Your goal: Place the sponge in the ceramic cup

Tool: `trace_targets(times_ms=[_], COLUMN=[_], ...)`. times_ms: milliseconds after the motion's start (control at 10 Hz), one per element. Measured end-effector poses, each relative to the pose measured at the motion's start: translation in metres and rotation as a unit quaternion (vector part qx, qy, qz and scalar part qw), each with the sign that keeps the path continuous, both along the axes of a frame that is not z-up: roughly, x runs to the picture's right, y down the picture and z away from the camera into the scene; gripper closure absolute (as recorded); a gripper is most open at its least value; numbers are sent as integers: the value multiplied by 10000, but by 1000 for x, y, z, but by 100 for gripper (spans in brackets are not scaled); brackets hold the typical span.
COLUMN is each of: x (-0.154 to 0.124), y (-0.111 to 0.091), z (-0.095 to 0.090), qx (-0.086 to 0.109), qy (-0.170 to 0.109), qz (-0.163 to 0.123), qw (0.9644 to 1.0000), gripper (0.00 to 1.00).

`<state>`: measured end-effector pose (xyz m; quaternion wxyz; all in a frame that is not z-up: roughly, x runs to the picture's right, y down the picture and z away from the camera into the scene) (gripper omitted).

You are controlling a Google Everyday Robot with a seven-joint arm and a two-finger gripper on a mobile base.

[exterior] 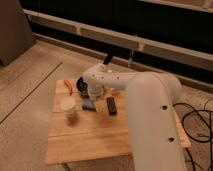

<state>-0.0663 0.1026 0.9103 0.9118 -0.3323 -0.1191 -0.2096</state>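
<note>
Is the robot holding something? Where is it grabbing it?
Cannot tell. The gripper is down at the sponge on the table, but the arm hides any hold.
</note>
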Motion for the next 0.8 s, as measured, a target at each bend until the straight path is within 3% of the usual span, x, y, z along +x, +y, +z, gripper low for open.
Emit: trace_targets(times_ms=[500,800], x=[1,6], y=[-6,1], z=[10,8], qx=[51,-132], qy=[-44,-26], qz=[-38,120], qw=[10000,9998], gripper=[35,59])
